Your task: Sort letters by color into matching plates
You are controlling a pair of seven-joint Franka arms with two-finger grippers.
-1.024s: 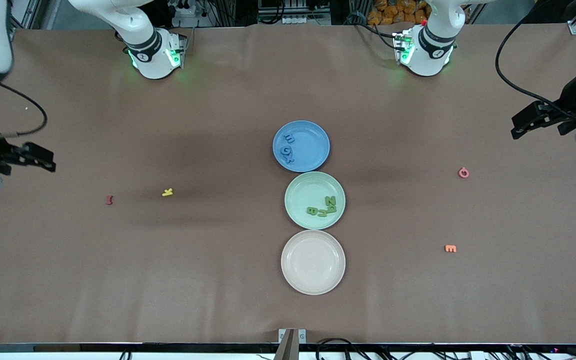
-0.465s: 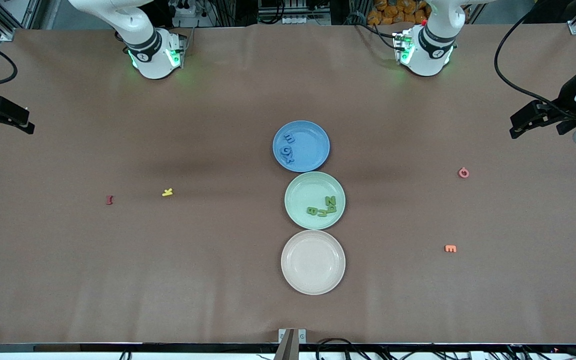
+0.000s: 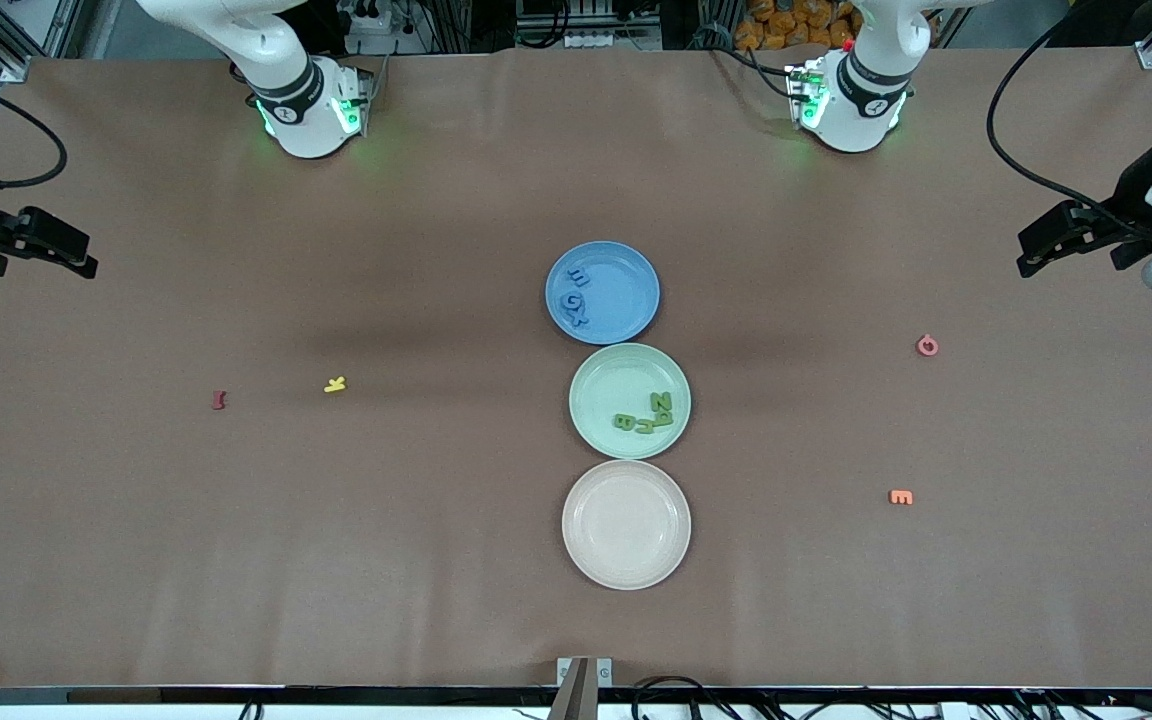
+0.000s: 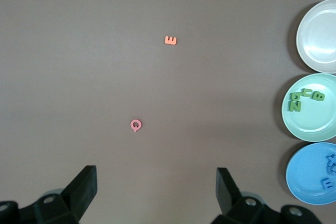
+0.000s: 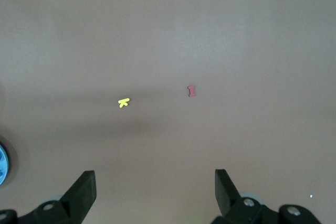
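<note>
The blue plate [image 3: 626, 275] at the table's middle holds blue letters [image 3: 575, 300]. The mint green plate [image 3: 604, 385], just nearer the camera, holds green letters [image 3: 648, 415]. Loose on the table lie a yellow letter [image 3: 335, 384] and a red one [image 3: 219, 400] toward the right arm's end, and a pink one [image 3: 927, 346] and an orange one [image 3: 901, 497] toward the left arm's end. My left gripper [image 3: 1034, 258] is open and empty, up over the table's left-arm end. My right gripper [image 3: 76, 258] is open and empty, up over the right-arm end.
A cream-beige plate [image 3: 626, 524], empty, sits nearest the camera in line with the other two plates. The arm bases [image 3: 311, 110] stand along the table's back edge. Brown paper covers the table.
My right gripper has swung up away from the front camera and then settled slightly back inward. My left gripper has barely shifted. No letter or plate has moved.
</note>
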